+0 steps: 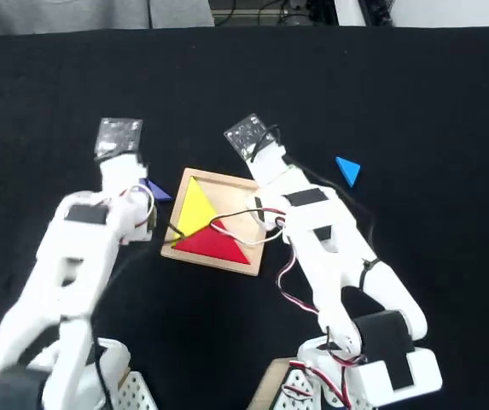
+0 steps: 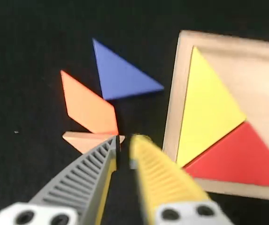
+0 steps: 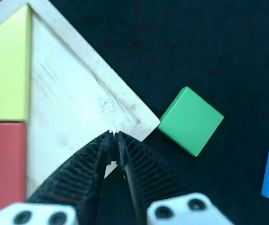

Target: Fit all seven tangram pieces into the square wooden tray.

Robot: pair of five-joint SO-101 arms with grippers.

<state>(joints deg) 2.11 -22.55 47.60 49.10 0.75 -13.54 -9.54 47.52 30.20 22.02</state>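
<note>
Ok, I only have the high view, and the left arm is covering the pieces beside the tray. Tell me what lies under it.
Observer: The left wrist view shows an orange parallelogram and, just ahead of the left claw, a pale orange piece.
Operator: Now the right arm. Report what it hides.
Observer: A green square lies right at a corner of the tray, outside it. I cannot tell whether they touch.
Operator: Give me the right claw's state.
Observer: The right claw is shut and holds nothing. Its tips are above the tray near that same corner.
</note>
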